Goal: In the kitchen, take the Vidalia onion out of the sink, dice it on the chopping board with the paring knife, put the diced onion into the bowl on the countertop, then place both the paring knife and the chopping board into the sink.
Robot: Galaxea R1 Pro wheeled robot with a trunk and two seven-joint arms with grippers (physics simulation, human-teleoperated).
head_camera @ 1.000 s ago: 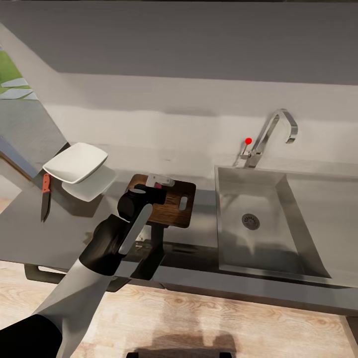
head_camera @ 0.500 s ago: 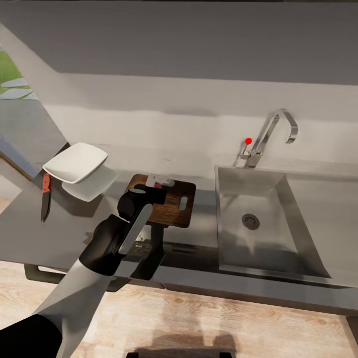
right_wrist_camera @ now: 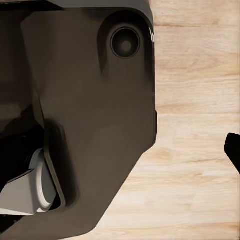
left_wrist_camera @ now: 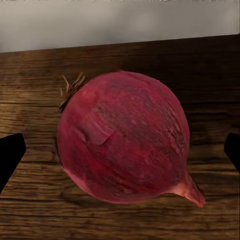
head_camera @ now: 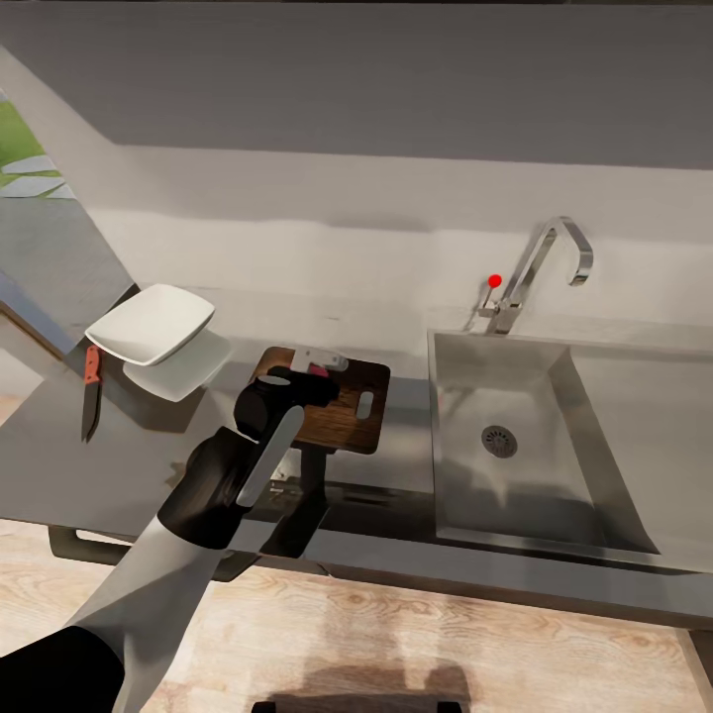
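Observation:
The dark red onion [left_wrist_camera: 122,145] lies on the brown chopping board [head_camera: 347,411], a pinkish bit of it showing in the head view [head_camera: 318,370]. My left gripper [head_camera: 317,362] hangs over it, open, with a dark finger [left_wrist_camera: 10,155] on each side, both well apart from the onion. The red-handled paring knife [head_camera: 90,391] lies on the countertop [head_camera: 59,465] at the far left. Beside it, the white bowl [head_camera: 153,322] stands behind the knife. The grey sink [head_camera: 555,376] is at the right. My right gripper's fingertip [right_wrist_camera: 233,149] sits at the frame edge over pale wood floor; the gripper looks open.
A chrome tap [head_camera: 540,267] with a red knob [head_camera: 494,280] stands behind the sink. A pale reflection lies under the bowl. The robot's dark body [right_wrist_camera: 80,115] takes up much of the right wrist view.

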